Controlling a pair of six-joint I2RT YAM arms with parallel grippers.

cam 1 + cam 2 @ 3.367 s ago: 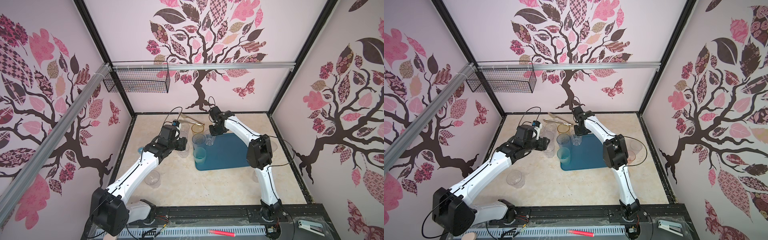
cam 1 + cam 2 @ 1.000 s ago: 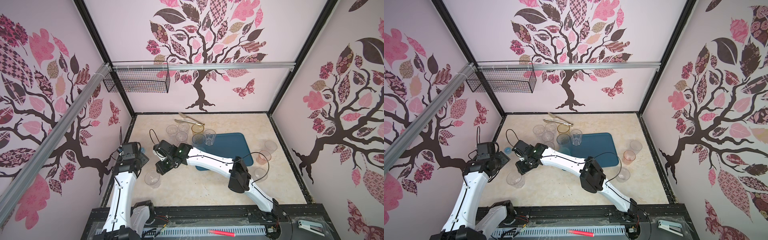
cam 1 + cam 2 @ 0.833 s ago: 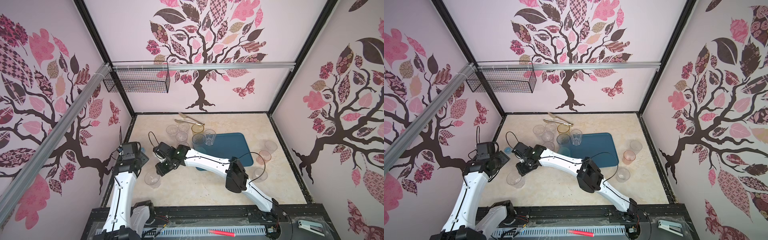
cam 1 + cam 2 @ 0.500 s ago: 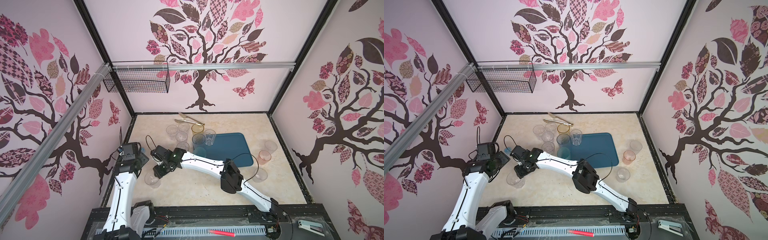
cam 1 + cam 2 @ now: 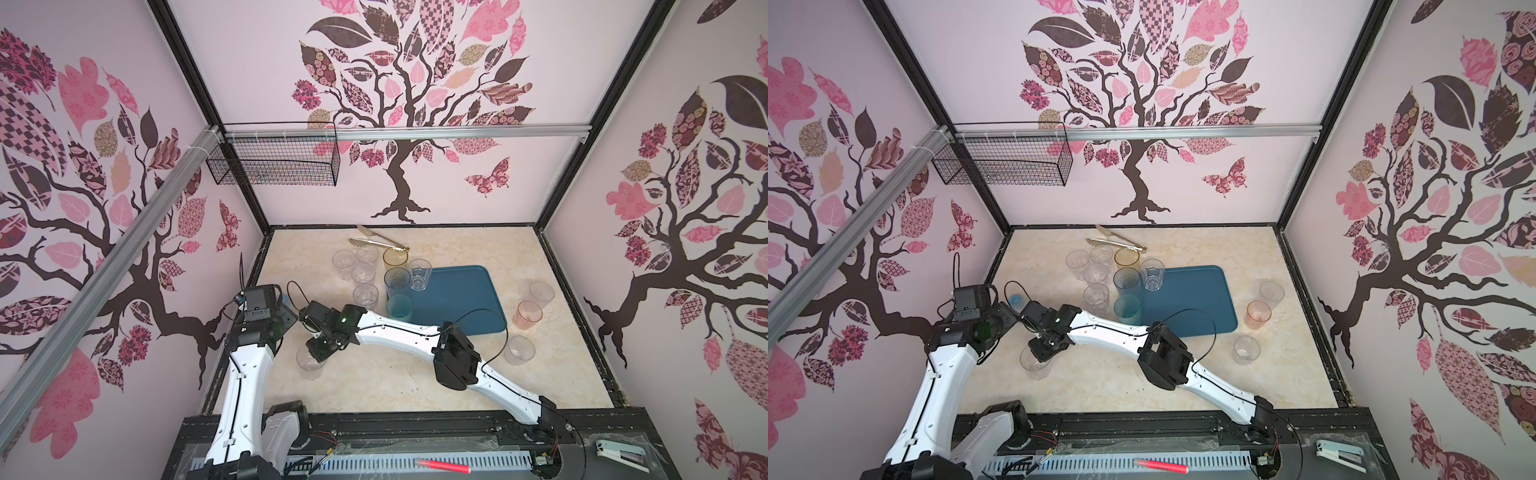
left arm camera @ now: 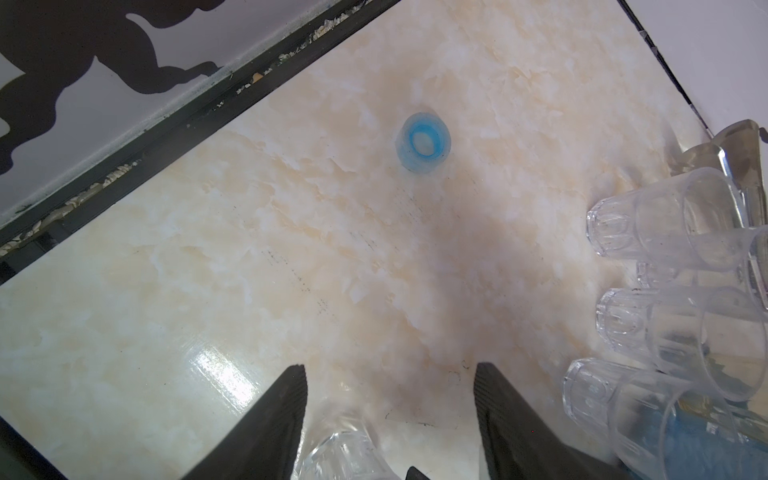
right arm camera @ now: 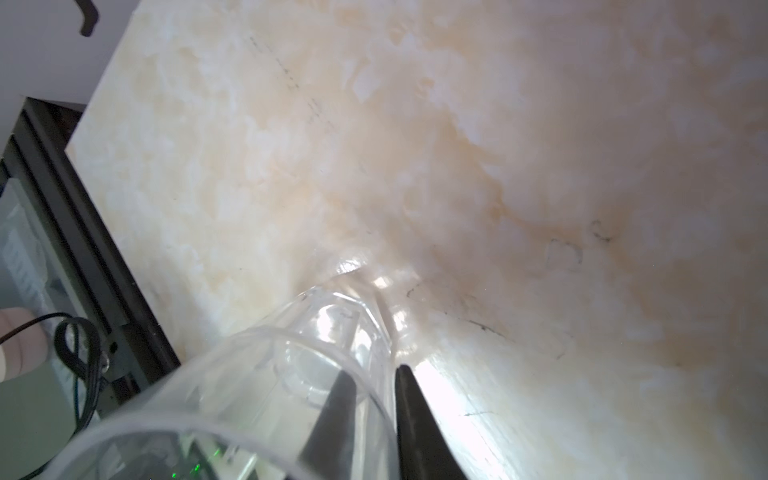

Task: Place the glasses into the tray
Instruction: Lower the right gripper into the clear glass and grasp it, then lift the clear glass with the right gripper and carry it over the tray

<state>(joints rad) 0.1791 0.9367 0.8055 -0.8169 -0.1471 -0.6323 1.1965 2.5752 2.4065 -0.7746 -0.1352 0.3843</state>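
At the front left of the bench (image 5: 374, 386), noted one clear glass (image 5: 309, 365) upright, well apart from the tray (image 5: 461, 303). Pinched at the wall by the right tool (image 7: 374, 415): one finger inside the rim, one outside, per the right wrist view; same tool left of the middle in both top views. Found the left tool (image 6: 388, 415) spread, gripping nothing, near the right tool, with a small blue glass (image 6: 424, 145) ahead of it on the bench. Recorded at the tray's left edge a faceted clear glass (image 5: 419, 274), a blue-grey glass (image 5: 397, 282) and a teal glass (image 5: 399, 307); on or beside the rim not determinable for the last two. Logged an amber glass (image 5: 395, 259) behind those, just beside metal tongs (image 5: 376, 241); four clear glasses (image 5: 365, 272) clustered left of the tray; two clear glasses (image 5: 541, 293) and a pink glass (image 5: 528, 314) right of it, all off the tray.
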